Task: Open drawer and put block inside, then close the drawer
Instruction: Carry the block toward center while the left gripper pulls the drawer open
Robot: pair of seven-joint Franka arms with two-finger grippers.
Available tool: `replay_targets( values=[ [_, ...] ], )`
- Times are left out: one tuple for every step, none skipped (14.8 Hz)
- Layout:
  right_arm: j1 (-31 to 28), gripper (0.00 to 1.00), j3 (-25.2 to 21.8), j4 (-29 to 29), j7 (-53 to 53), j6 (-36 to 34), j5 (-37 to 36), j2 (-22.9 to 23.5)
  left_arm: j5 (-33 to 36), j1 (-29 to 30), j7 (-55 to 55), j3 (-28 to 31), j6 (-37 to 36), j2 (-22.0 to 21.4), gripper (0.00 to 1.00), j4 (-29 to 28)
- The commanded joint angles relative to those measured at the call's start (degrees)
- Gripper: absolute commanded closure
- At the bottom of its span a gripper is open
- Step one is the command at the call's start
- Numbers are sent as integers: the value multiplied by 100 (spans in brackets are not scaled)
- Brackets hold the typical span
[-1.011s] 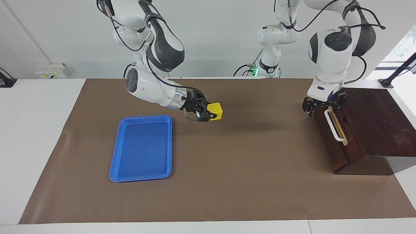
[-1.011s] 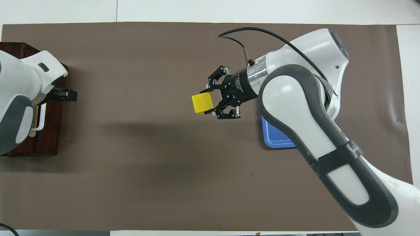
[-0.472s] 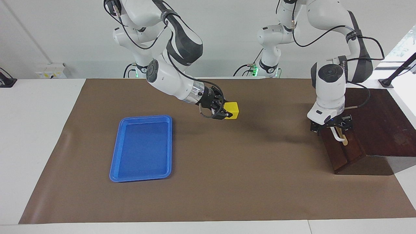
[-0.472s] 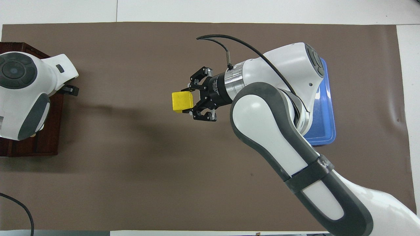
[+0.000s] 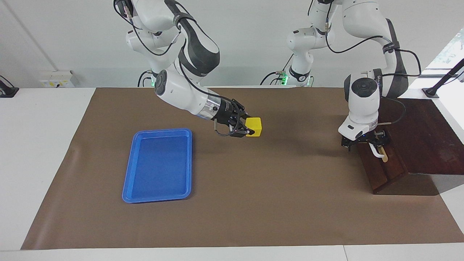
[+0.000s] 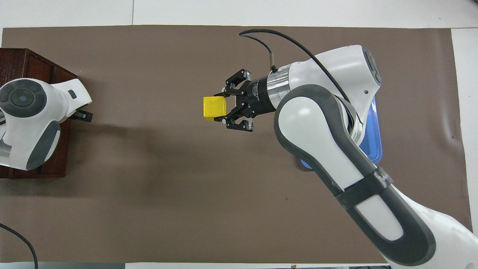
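My right gripper (image 5: 245,127) is shut on the small yellow block (image 5: 254,127) and holds it above the brown mat near the table's middle; it also shows in the overhead view (image 6: 214,108), held by the right gripper (image 6: 225,108). The dark brown drawer (image 5: 385,170) of the slanted box stands at the left arm's end and looks closed, with no pale interior showing. My left gripper (image 5: 364,140) is down at the middle of the white bar handle (image 5: 377,153). In the overhead view the left wrist hides most of the left gripper (image 6: 81,116) and the drawer (image 6: 52,164).
A flat blue tray (image 5: 157,165) lies on the brown mat (image 5: 272,210) toward the right arm's end; my right arm partly covers the tray (image 6: 375,123) in the overhead view. The slanted box top (image 5: 424,137) rises beside the drawer.
My right gripper carried the block toward the drawer's end, then drifted slightly back. My left gripper came down from above the handle onto its middle.
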Motion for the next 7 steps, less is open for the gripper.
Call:
replay_targets(
  values=[
    [-90, 100, 44, -74, -5, 2, 152, -41, 1, -714, -1250, -26, 64, 143, 0, 38],
    [-90, 100, 44, -74, -14, 2, 152, -41, -269, -978, -1516, -35, -50, 171, 0, 144],
    [-90, 100, 44, -74, -14, -7, 144, -41, -724, -1267, -1675, -18, -173, 171, 0, 258],
    [-98, 100, 44, -74, -31, -16, 152, -41, -981, -1436, -1755, -9, -279, 180, 0, 329],
    [-142, 100, 44, -74, -40, -25, 144, -50, -1010, -1533, -1869, -9, -323, 171, 0, 339],
    [-160, 100, 44, -74, -58, -33, 143, -41, -1019, -1577, -1966, -17, -315, 180, 0, 330],
    [-169, 100, 44, -74, -67, -42, 143, -50, -1019, -1587, -1984, -17, -332, 180, 0, 321]
  ],
)
